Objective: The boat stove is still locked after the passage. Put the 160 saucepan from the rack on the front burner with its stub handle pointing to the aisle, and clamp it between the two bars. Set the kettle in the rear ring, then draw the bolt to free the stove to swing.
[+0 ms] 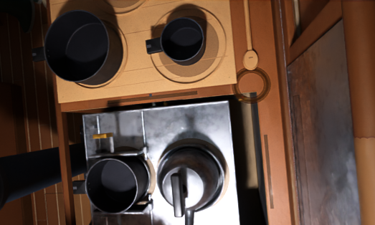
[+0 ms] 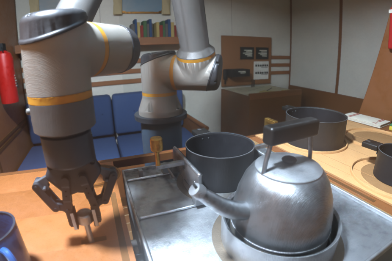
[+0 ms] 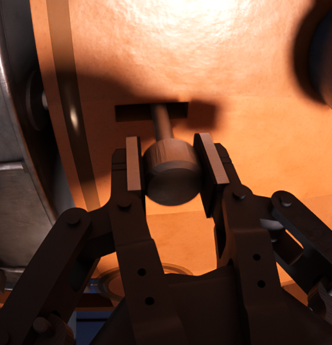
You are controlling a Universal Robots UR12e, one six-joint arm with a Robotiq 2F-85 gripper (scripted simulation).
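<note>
The bolt knob is a grey cylinder on a thin stem. The stem rises from a dark slot in the orange counter beside the stove. The saucepan sits on the front burner between two bars, its stub handle pointing to the aisle. The steel kettle sits in the rear ring. My gripper reaches down over the counter and is open around the bolt knob.
A large pot and a small saucepan sit in rack recesses beside the stove. A yellow-capped clamp knob stands at the stove's aisle end. A blue mug stands on the counter near my gripper.
</note>
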